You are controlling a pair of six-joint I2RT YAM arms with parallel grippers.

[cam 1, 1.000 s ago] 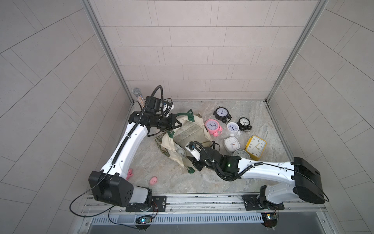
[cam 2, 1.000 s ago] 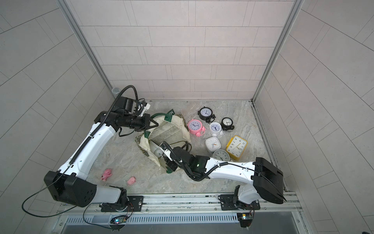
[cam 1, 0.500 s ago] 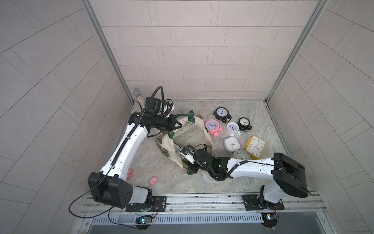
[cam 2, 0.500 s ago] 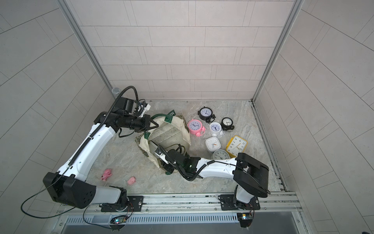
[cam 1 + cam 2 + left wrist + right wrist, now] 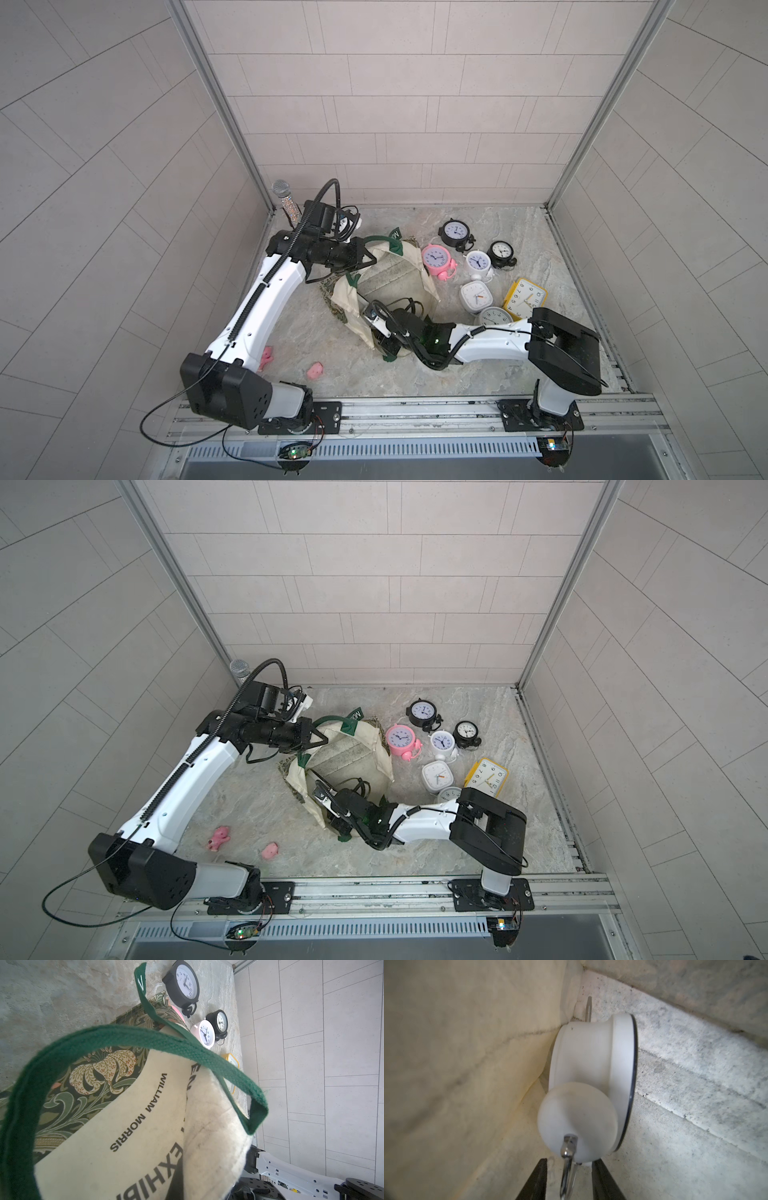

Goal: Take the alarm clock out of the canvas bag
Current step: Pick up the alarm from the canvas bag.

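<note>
The canvas bag (image 5: 345,295) lies open in the middle of the table in both top views (image 5: 376,746). My left gripper (image 5: 368,261) is shut on the bag's far rim by a green handle (image 5: 145,1039) and holds it up. My right arm (image 5: 399,328) reaches into the bag's mouth, so its gripper is hidden there. In the right wrist view a white alarm clock (image 5: 591,1059) lies against the inner fabric (image 5: 467,1064). My right gripper (image 5: 569,1161) is open, its fingers (image 5: 538,1176) astride the clock's chrome handle (image 5: 568,1153) without touching it.
Several clocks stand on the table to the right of the bag, among them a pink one (image 5: 435,258), a black one (image 5: 455,232) and a yellow one (image 5: 525,298). Two pink toys (image 5: 316,370) lie front left. A microphone (image 5: 286,199) leans in the back left corner.
My right arm has pushed further left, deeper into the bag. The left arm and the bag's raised rim have stayed put.
</note>
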